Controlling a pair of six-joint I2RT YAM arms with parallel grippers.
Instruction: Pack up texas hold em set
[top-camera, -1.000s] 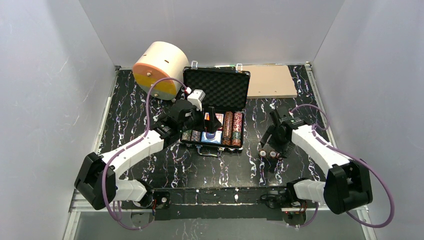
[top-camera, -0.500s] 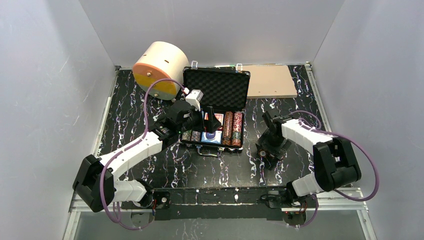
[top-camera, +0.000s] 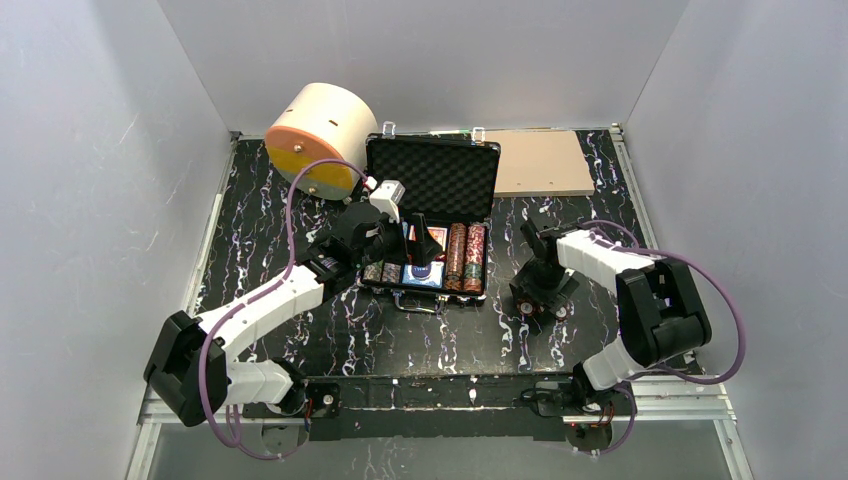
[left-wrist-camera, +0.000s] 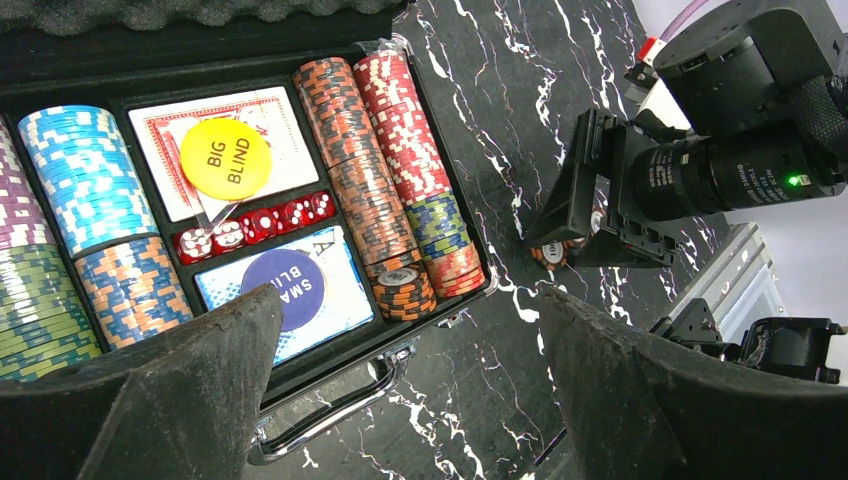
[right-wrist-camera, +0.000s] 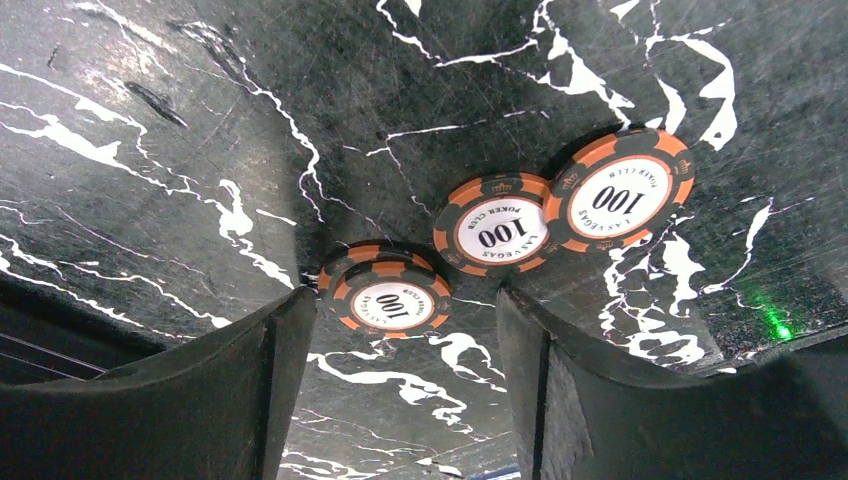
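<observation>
Over the last second my right arm has folded in toward the middle of the table (top-camera: 450, 335), its elbow swinging up and inward. My right claw (right-wrist-camera: 400, 300) has come down over 4 loose orange-and-black chips marked 100. Its jaws have narrowed a little but remain open. They straddle the nearest chip (right-wrist-camera: 385, 297), which lies on top of another with a gap on the right side, so nothing is gripped. The other two chips lie just beyond, overlapping each other.

My left claw (left-wrist-camera: 410, 300) has barely moved. It hangs spread wide and empty above the open briefcase (top-camera: 440, 175). The briefcase sits unchanged at the table's centre, with its chip rows (left-wrist-camera: 375, 170), red dice (left-wrist-camera: 262, 222), and BIG BLIND button (left-wrist-camera: 225, 158) on the red deck (left-wrist-camera: 290, 135).
</observation>
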